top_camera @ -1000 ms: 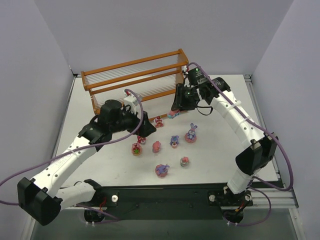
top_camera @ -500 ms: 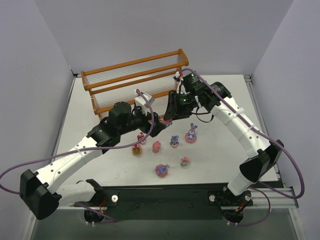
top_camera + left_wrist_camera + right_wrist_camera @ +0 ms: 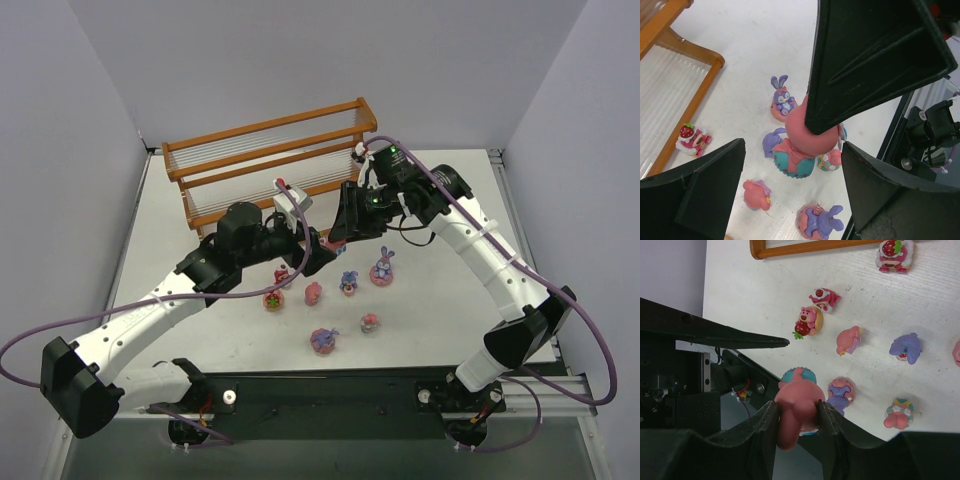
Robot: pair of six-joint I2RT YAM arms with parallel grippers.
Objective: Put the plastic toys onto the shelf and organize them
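My right gripper (image 3: 341,231) is shut on a pink figurine with a teal base (image 3: 798,407) and holds it in the air above the table. My left gripper (image 3: 310,254) is open, and its fingers (image 3: 705,185) stand on either side of the same held figurine (image 3: 807,137) without touching it. Several other toys stand on the table: a purple bunny on a pink base (image 3: 381,270), a small purple one (image 3: 349,282), a pink one (image 3: 313,293) and a red strawberry one (image 3: 283,272). The orange-brown shelf (image 3: 270,160) stands at the back, with no toy visible on it.
More toys stand nearer the front: one purple on pink (image 3: 323,341), one pink and green (image 3: 370,323) and a pink bear (image 3: 272,298). A strawberry figurine (image 3: 692,140) stands close to the shelf's bottom frame (image 3: 699,97). The two arms nearly meet over the toys.
My right gripper has lifted the pink figurine off the table and moved it left and toward the front. My left gripper has swung right and up to meet it.
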